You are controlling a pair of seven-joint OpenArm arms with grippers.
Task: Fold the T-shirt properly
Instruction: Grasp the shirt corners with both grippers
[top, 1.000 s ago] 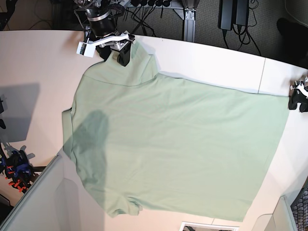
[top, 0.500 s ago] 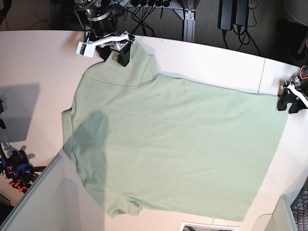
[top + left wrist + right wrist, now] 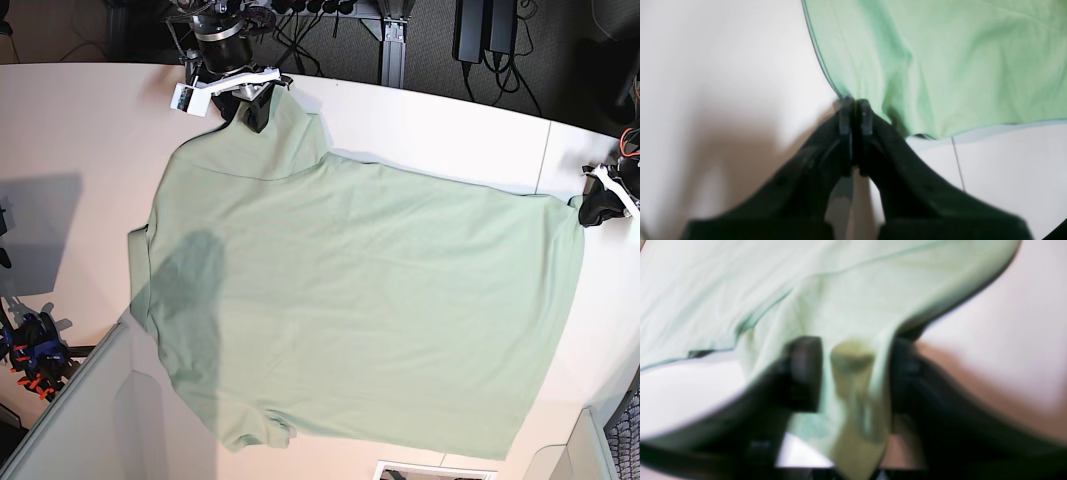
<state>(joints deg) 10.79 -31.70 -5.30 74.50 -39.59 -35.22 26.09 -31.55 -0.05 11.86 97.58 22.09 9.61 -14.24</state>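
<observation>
The pale mint-green T-shirt [image 3: 360, 300] lies spread flat on the white table [image 3: 80, 130]. My left gripper [image 3: 597, 207] is at the shirt's far right corner. In the left wrist view the left gripper [image 3: 855, 108] is shut, with the hem corner of the T-shirt [image 3: 940, 60] pinched at its tips. My right gripper [image 3: 252, 108] is at the upper sleeve at the top left. In the blurred right wrist view the right gripper [image 3: 853, 373] has its jaws apart, with a fold of the T-shirt's sleeve [image 3: 806, 283] between them. The collar, buttons and tag are hidden.
A seam [image 3: 545, 160] runs across the table near the right end. Blue and orange clamps [image 3: 35, 355] sit at the left edge. A grey panel [image 3: 80, 420] stands at the bottom left. Cables and a stand [image 3: 395, 40] are behind the table.
My left gripper has moved in from the right to the hem corner, and the shirt's right edge has shifted left. My right gripper has shifted slightly up at the sleeve.
</observation>
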